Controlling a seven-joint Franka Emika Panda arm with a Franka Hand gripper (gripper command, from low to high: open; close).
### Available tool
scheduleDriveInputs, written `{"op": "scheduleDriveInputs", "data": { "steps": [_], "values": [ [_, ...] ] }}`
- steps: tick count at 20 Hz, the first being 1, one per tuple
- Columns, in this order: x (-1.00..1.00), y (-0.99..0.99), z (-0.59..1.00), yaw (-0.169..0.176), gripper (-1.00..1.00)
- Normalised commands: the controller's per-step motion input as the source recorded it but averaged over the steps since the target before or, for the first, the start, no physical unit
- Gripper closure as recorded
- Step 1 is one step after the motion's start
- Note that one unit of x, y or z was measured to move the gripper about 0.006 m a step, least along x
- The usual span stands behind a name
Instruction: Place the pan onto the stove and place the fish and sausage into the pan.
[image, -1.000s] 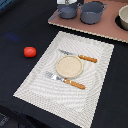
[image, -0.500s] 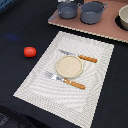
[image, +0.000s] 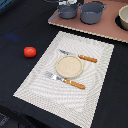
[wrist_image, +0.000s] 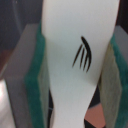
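You have the tomato (image: 30, 51) lying off the placemat's (image: 35, 84) exterior-view left, a plate (image: 69, 66) between knife (image: 79, 56) and fork (image: 66, 80) on it, and the stove (image: 102, 30) behind.

Soft, even light across my exterior view, no hard shadows; the dark tabletop (image: 15, 30) swallows detail at nine o'clock. The whole picture is coarse and pixelated. A small bright sheen sits on the tomato (image: 30, 51). My wrist view is very soft: the fish (wrist_image: 80, 60) fills it, nearly blown out white, edges blurred, background at six o'clock smeared.
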Motion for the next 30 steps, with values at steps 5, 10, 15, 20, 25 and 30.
{"op": "scheduleDriveInputs", "data": {
  "steps": [5,10,15,20,25,30],
  "values": [
    [0.03,0.38,0.07,0.025,-1.00],
    [0.12,0.15,0.56,0.001,-1.00],
    [0.01,-0.62,0.55,0.000,-1.00],
    [0.00,-0.97,0.42,0.000,-1.00],
    [-0.01,-0.97,0.34,0.000,-1.00],
    [-0.07,-0.99,0.15,0.000,-1.00]
  ]
}}
